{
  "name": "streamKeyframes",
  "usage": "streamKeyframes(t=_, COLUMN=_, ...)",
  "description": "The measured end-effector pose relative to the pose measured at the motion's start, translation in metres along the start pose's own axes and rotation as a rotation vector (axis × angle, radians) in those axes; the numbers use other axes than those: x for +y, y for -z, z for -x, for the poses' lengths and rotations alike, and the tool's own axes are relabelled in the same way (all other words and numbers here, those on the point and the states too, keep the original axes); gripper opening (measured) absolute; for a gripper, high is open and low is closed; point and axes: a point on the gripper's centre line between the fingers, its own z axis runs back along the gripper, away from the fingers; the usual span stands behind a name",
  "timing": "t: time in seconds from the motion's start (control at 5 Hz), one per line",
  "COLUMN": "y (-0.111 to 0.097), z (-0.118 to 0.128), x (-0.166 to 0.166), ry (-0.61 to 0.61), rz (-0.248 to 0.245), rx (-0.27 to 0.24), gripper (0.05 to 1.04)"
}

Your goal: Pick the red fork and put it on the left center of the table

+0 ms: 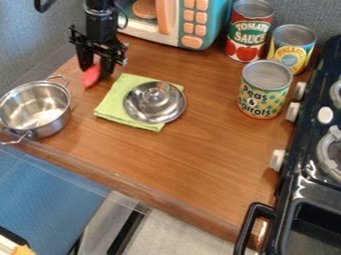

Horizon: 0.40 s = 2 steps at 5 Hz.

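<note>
One red fork (91, 76), seen in part, is at the pincer (98, 68) near the surface's (193, 164) left edge, between the pot (37, 109) and the green cloth (110, 107); whether the pincer is spread or pinching the fork, I cannot tell. The pot takes up the left corner, one handle toward the near edge and the other toward the fork. Just to the right of the fork lies the cloth, with a metal lid (155, 101) on it, its rim running past the cloth's right side. A wide run of wood stretches from the lid to the stove (308, 182) along the right edge, and another down to the near edge. Along the far edge stand the toy microwave (173, 22) and three cans: tomato sauce (248, 31), pineapple (291, 49) and, nearest the middle, peas and carrots (264, 90)
</note>
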Motion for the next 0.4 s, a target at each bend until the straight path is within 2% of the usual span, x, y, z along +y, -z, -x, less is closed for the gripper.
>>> streamKeyframes(t=0.2, y=-0.046, z=0.001, x=0.002, ry=0.002, rz=0.012, rx=-0.108, gripper=1.004)
streamKeyframes(t=0.4, y=-0.078, z=0.012, x=0.008, ry=0.016, rz=0.033, rx=-0.165, gripper=1.007)
